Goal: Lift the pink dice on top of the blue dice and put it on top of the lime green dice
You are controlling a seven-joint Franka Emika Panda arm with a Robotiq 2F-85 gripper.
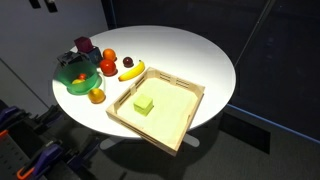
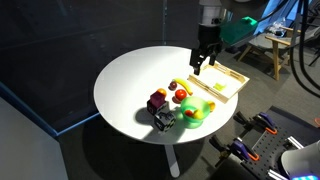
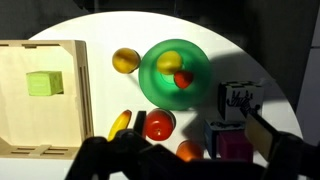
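Note:
The pink dice [image 3: 236, 147] sits on the blue dice [image 3: 216, 126], of which only a bluish edge shows, at the lower right of the wrist view. The stack also shows in both exterior views [image 2: 157, 101] [image 1: 84, 45]. The lime green dice [image 3: 45, 83] lies inside the wooden tray [image 3: 20, 140] and shows in an exterior view [image 1: 144, 103]. My gripper [image 2: 200, 65] hangs open and empty high above the fruit and the dice stack. In the wrist view its dark fingers [image 3: 190, 152] frame the bottom edge.
A green bowl [image 3: 175, 70] holds small fruit. A black-and-white cube [image 3: 240, 100] stands beside the dice stack. A red fruit [image 3: 158, 125], a banana [image 3: 120, 123], a yellow fruit [image 3: 125, 60] and an orange [image 3: 187, 150] lie around. The table edge is near.

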